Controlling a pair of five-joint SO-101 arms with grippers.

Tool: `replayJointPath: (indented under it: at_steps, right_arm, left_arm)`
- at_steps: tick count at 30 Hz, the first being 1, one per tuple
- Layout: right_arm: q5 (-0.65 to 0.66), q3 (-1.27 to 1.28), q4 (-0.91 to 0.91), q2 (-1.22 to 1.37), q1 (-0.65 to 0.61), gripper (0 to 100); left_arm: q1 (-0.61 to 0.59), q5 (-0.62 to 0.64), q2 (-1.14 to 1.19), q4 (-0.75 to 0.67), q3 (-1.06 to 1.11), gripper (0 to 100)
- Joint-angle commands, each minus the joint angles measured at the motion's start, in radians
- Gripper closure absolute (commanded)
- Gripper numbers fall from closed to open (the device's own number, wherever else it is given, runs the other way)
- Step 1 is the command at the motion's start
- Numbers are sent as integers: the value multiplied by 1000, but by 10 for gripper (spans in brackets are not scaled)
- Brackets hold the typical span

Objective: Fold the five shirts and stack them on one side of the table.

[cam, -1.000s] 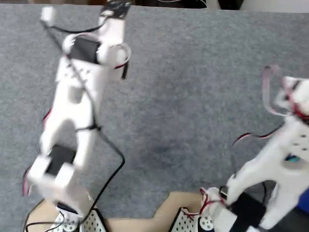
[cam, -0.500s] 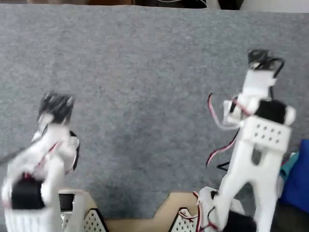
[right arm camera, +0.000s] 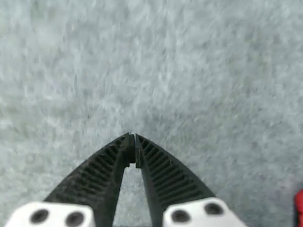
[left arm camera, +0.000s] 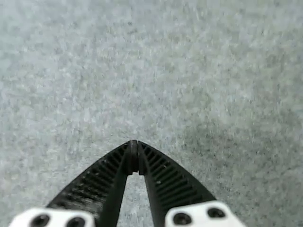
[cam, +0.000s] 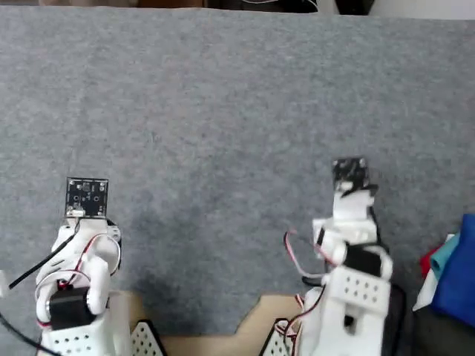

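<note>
Folded shirts in blue, teal, red and white lie stacked at the table's right edge, near the front. My left gripper is shut and empty over bare grey felt; in the high view the left gripper is drawn back at the front left. My right gripper is shut too, with nothing in it. From above, the right gripper sits at the front right, left of the stack. A sliver of red cloth shows at the edge of the right wrist view.
Grey felt covers the table. Both arm bases stand on a wooden board at the front edge, with loose cables beside them.
Both arms have pulled back from far out over the table to folded poses near their bases. The right arm swung in from the right edge, and the stack now shows there.
</note>
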Motion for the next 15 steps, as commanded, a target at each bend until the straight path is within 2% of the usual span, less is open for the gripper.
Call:
replayJointPath:
  at_steps: [1, 4, 7, 15]
  right_arm:
    - [2, 124, -12, -186, -8, 994]
    - [2, 186, 8, -329, -10, 994]
    - [2, 186, 120, -452, -16, 994]
    - [9, 180, 379, -605, -8, 994]
  left_arm:
    - [-8, -11, 1, -55, 64, 982]
    - [-9, -6, -24, -32, 124, 982]
    - [3, -5, -35, 20, 144, 982]
    - [-8, -6, -35, -5, 265, 982]
